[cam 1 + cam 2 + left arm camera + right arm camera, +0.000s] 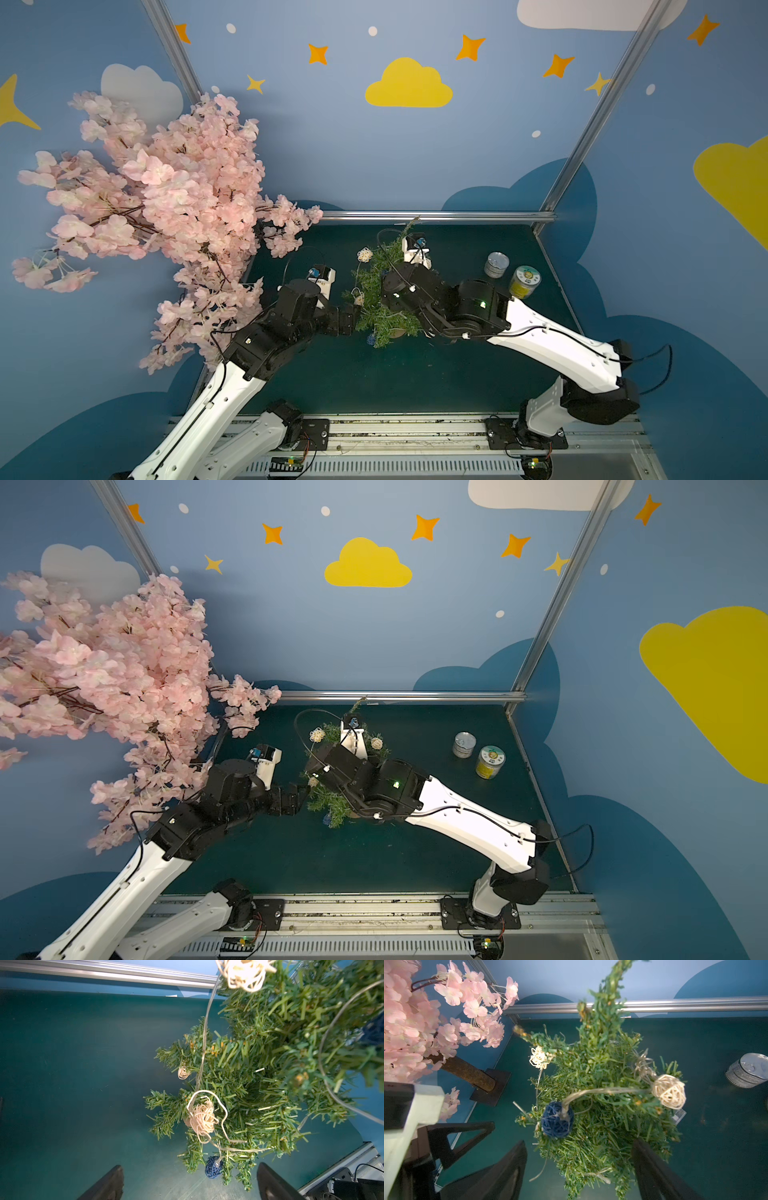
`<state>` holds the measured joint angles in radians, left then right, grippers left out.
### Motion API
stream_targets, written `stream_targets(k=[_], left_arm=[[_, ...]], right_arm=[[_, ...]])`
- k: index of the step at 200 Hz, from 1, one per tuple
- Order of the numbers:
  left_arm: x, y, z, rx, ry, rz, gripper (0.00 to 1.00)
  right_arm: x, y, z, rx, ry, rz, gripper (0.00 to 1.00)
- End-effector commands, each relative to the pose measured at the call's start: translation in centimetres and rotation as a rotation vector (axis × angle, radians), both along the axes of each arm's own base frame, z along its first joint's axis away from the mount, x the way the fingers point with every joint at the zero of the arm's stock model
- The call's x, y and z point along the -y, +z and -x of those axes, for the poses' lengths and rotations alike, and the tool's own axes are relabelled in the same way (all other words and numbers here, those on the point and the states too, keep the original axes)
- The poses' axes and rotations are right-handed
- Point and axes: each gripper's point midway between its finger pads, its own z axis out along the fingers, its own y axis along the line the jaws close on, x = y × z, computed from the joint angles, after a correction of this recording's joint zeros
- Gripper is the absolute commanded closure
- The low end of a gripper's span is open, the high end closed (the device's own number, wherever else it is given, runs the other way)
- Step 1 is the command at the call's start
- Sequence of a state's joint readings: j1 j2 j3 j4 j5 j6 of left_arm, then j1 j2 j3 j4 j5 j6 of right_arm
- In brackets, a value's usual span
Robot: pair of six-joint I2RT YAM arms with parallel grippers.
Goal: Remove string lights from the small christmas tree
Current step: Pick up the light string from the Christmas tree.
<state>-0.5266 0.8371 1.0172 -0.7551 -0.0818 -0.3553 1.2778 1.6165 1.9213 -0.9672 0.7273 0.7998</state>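
The small christmas tree (376, 291) stands mid-bench (374, 382), its thin tip pointing toward the back edge. The string lights (364, 254) hang on its side facing the left edge, with one cream ball high, another lower, and a blue ball near the base. The left gripper (352, 318) meets that same flank. The right arm (440, 297) lies over the tree's other side. A silver tin (496, 264) and a yellow jar (525, 281) stand close together near the right edge. A pink blossom tree (166, 199) overhangs the left edge.

Mat (374, 374) open near side; small christmas tree (372, 307) mid, blossom tree (166, 199) crowds L, tin (496, 264) + jar (525, 282) R.
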Motion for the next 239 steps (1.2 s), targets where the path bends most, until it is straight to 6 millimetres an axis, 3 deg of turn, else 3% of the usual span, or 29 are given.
stream_targets(k=[1,44,93,114,138,175,204,239], left_arm=[[-0.1,-0.4,0.3,0.003,-0.01,-0.011,0.01],[-0.1,-1.0,0.6,-0.005,-0.012,0.001,0.01],[-0.1,-1.5,0.9,-0.01,-0.008,0.021,0.01],[-0.1,-1.7,1.0,-0.014,-0.007,0.027,0.01],[-0.1,-1.7,1.2,-0.016,-0.009,0.028,0.01],[-0.2,-1.8,1.2,-0.013,-0.005,0.028,0.01],[-0.1,-1.8,1.2,-0.014,-0.008,0.034,0.01],[-0.1,-2.1,1.1,-0.018,-0.005,0.025,0.0]], right_arm=[[-0.1,1.4,-0.4,0.017,-0.024,-0.035,0.22],[-1.6,0.0,-1.5,-0.022,-0.041,-0.007,0.25],[-1.7,-0.9,-2.7,-0.03,-0.083,0.004,0.34],[-1.9,-1.3,-3.2,-0.035,-0.095,0.017,0.4],[-1.8,-1.7,-3.4,-0.031,-0.108,0.035,0.53],[-2.6,-1.1,-3.4,-0.024,-0.069,0.02,0.77],[-3.1,-0.8,-3.0,-0.031,-0.03,0.007,0.78],[-3.5,1.3,-2.1,-0.021,0.049,-0.045,0.79]])
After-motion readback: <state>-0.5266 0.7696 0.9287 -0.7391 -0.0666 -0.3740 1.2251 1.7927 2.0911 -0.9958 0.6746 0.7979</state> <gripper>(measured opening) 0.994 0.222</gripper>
